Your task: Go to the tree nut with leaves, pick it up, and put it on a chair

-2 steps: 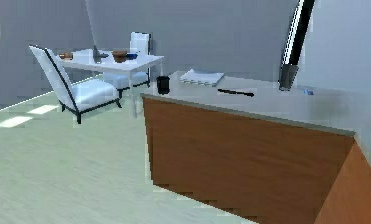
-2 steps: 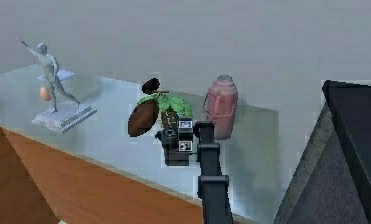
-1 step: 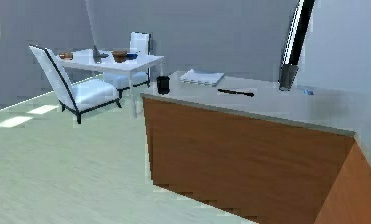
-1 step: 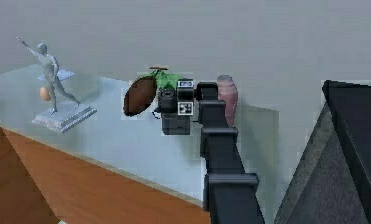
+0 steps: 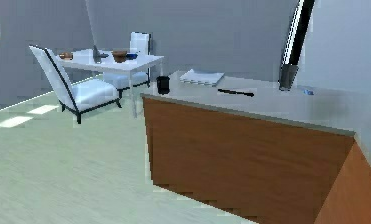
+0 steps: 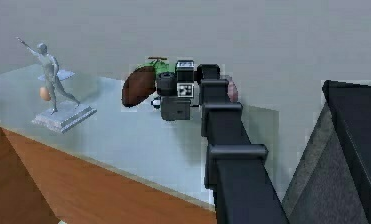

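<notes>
- Dark arm point(image 6: 228, 140) reaches out across our counter point(image 6: 113, 140).
- Gripper point(image 6: 158, 97) sits at the brown leafy nut point(image 6: 139, 86) by the wall; we can't tell whether it holds anything.
- Pick unconfirmed; white chair point(image 5: 78, 88) drop-off not yet done.

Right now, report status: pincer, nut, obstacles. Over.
Pincer at the leafy brown nut on the countertop; hold cannot be told. Statue stands on the same countertop, apart from the nut. White chair beside the table.
</notes>
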Robot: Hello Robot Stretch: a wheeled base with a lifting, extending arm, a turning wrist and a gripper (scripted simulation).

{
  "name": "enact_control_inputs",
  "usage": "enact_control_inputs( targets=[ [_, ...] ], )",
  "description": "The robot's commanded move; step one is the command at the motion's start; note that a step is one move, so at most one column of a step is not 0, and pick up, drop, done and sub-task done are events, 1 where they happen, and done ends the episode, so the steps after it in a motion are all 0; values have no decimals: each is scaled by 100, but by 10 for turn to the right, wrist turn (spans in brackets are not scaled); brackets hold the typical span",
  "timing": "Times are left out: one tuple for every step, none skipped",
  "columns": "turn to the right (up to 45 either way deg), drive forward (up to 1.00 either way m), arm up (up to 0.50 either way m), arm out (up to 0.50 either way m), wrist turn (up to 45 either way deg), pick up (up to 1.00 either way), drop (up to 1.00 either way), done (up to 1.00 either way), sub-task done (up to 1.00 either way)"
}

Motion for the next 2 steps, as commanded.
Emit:
enact_control_inputs(
  targets=[
    [0, 0, 0, 0, -450, 0, 0, 0, 0],
    [0, 0, 0, 0, -450, 0, 0, 0, 0]
  ],
)
